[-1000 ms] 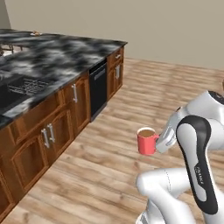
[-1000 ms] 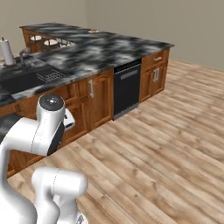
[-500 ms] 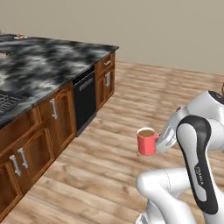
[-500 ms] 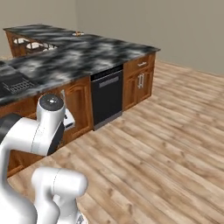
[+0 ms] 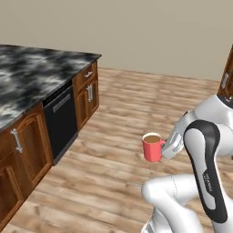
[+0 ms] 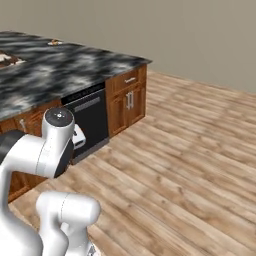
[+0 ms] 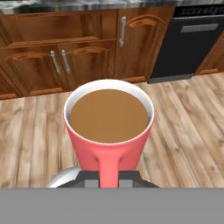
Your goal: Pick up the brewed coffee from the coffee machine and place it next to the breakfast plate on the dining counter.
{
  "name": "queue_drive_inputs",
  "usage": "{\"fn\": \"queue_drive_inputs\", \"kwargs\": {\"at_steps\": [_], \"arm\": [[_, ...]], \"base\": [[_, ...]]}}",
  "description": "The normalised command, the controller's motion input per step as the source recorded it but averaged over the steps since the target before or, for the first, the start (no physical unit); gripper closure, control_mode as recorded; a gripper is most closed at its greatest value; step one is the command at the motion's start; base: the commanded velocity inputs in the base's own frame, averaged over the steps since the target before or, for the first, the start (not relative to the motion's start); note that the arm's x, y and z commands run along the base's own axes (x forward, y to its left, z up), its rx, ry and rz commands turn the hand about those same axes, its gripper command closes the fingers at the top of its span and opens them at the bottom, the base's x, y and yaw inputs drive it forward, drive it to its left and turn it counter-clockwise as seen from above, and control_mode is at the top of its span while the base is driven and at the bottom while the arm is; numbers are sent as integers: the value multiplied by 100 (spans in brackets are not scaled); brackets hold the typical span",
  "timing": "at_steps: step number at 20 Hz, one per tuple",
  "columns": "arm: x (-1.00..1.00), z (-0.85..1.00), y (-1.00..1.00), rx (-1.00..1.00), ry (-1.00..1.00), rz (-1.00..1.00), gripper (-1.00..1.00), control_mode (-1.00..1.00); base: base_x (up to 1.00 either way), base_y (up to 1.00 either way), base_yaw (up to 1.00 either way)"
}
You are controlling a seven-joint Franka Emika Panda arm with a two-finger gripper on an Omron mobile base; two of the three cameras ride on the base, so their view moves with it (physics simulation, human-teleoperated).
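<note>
The brewed coffee, a small red mug (image 5: 152,147) full of brown coffee, hangs upright above the wood floor in front of my arm. My gripper (image 5: 164,146) is shut on the mug's side handle. In the hand view the mug (image 7: 108,127) stands close up with its handle pinched at the gripper (image 7: 108,176). The coffee machine is out of view.
A marbled counter (image 5: 32,77) on wooden cabinets with steel handles runs along the left, with a black dishwasher (image 5: 61,120) set into it. Small items (image 6: 54,42) lie far back on its top. Open wood floor (image 5: 136,100) stretches ahead to a beige wall.
The whole picture has shifted: the base has moved, so the counter and dishwasher slide left and a wooden cabinet comes into view at the right edge. The mug stays held the same way.
</note>
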Motion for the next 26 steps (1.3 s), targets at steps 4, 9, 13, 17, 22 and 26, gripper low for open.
{"fn": "queue_drive_inputs", "kwargs": {"at_steps": [4, 9, 13, 17, 22, 26], "arm": [[0, 0, 0, 0, 0, 0, 100, 100], [0, 0, 0, 0, 0, 0, 100, 100], [0, 0, 0, 0, 0, 0, 100, 100], [0, 0, 0, 0, 0, 0, 100, 100], [0, 0, 0, 0, 0, 0, 100, 100], [0, 0, 0, 0, 0, 0, 100, 100]], "base": [[100, 0, -26], [100, 0, -23], [100, 0, -17], [100, -4, -12], [100, -9, -5], [100, -12, 0]]}}
